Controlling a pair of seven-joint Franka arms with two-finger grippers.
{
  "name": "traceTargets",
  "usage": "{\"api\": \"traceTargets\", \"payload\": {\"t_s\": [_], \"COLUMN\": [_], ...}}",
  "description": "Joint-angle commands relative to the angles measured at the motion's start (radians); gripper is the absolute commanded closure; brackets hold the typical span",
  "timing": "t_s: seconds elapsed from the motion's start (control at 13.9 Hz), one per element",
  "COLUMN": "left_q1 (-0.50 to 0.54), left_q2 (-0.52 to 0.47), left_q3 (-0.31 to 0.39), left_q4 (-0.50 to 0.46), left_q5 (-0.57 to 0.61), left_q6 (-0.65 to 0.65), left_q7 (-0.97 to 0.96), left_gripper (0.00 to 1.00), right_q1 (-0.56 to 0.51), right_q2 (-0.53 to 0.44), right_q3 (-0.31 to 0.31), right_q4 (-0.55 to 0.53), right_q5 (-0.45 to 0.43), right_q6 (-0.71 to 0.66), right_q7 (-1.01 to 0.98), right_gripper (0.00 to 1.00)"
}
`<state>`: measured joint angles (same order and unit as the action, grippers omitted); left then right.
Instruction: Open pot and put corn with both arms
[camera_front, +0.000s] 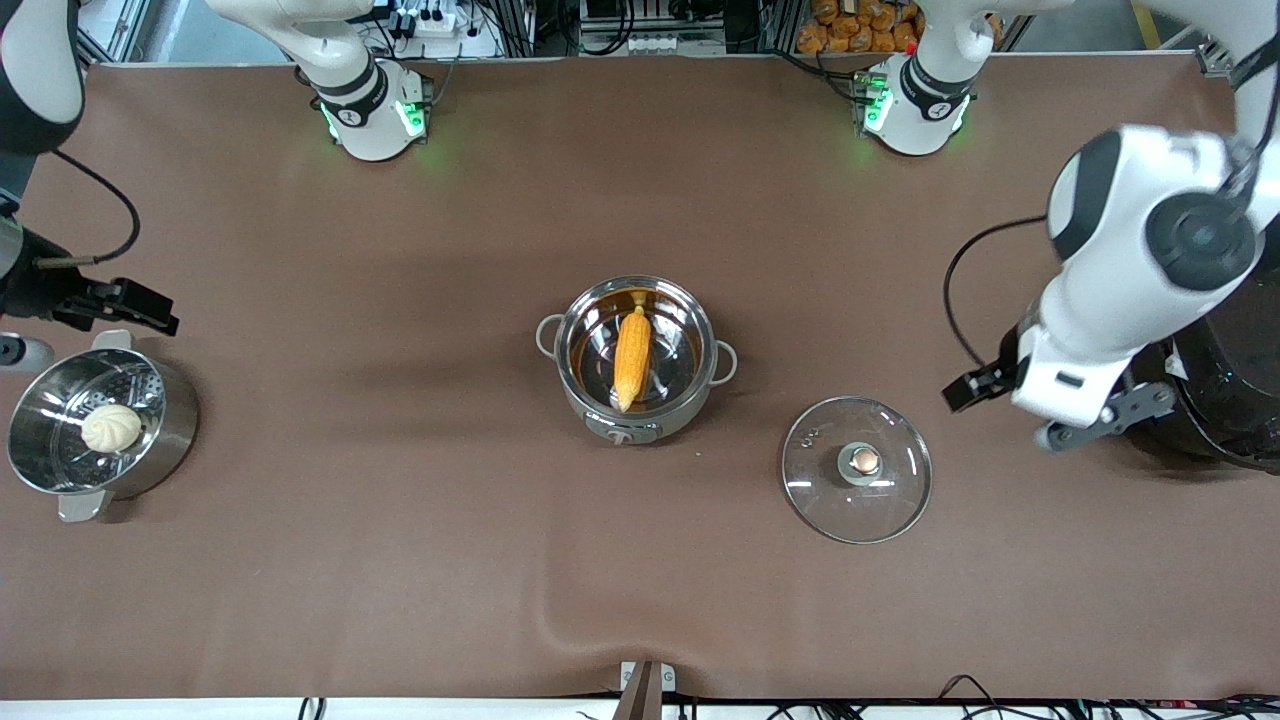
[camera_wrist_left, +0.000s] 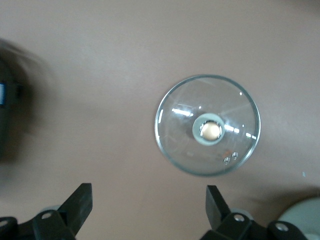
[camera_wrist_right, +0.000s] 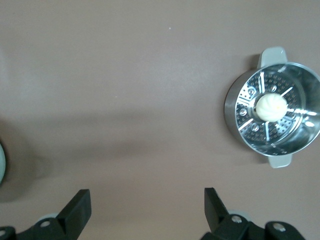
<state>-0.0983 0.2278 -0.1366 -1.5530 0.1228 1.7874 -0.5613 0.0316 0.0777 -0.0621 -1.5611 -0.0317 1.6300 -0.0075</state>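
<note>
The corn (camera_front: 631, 357) is seen lying in the open pot (camera_front: 636, 358) at the middle of the table, its long axis running from the robots' side toward the front camera, with one end near the knob side of the pot. Going from left to right in the front view, the right gripper (camera_wrist_right: 146, 206) is held with fingers apart above the table near the steamer pot (camera_front: 98, 424) with the bun (camera_front: 110, 427). The lid (camera_front: 857, 469) is laid on the table beside the pot, nearer to the front camera. The left gripper (camera_wrist_left: 148, 204) is open and empty near the lid. The task looks finished. The black cooker (camera_front: 1232, 395) is partly hidden by the left arm.
</note>
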Motion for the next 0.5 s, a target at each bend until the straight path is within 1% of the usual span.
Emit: {"api": "traceTargets", "payload": {"t_s": [0.0,0.07,0.22,0.36,0.43], "left_q1": [0.044,0.048,0.089,0.097,0.097], "left_q2": [-0.112,-0.139,-0.183,-0.193,-0.194], "left_q3": [-0.014,-0.006,-0.004,-0.004,-0.004], "left_q4": [-0.033,-0.032,-0.019,0.032,0.063], "left_q5": [-0.026,-0.047,-0.078,-0.095,-0.095], "left_q6": [-0.058,-0.083,-0.133,-0.195,-0.250], "left_q7": [0.128,0.194,0.326,0.437,0.467], "left_gripper": [0.00,0.00,0.00,0.00,0.00], "right_q1": [-0.033,-0.038,-0.041,-0.039,-0.039], "right_q2": [-0.062,-0.061,-0.061,-0.064,-0.064], "right_q3": [0.008,0.008,0.008,0.008,0.008], "right_q4": [-0.054,-0.054,-0.050,-0.043,-0.037], "right_q5": [-0.022,-0.017,0.002,0.009,0.009], "right_q6": [0.004,0.001,-0.009,-0.012,-0.019], "right_q7": [-0.063,-0.066,-0.103,-0.106,-0.106], "right_gripper": [0.00,0.00,0.00,0.00,0.00]}}
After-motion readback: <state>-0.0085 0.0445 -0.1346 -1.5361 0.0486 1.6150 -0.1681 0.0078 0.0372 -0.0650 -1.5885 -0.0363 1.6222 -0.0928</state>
